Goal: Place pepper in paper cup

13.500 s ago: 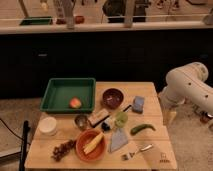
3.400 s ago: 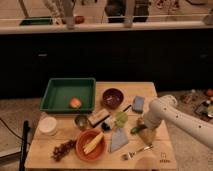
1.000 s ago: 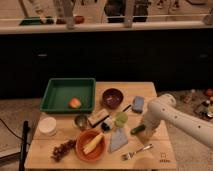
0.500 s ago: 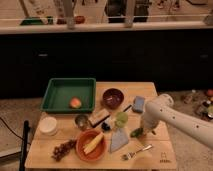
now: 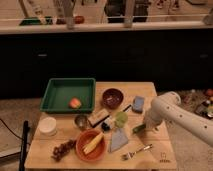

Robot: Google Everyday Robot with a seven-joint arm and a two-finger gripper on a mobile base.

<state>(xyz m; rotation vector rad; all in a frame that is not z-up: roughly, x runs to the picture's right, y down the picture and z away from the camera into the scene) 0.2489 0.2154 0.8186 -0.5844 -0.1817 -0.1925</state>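
A pale wooden table (image 5: 152, 92) stands before dark cabinets. The slim, curved, glossy dark green pepper (image 5: 139, 128) lies right of centre, near a round pale-green cup (image 5: 121, 118). The smooth white arm's gripper (image 5: 145, 125) has swung in from the right edge onto the pepper. I cannot tell whether it grips.

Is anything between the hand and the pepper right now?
Nothing visible does. The hand is right at the pepper, whose green end shows at the hand's lower left in the picture. The pale-green cup stands off to the side.
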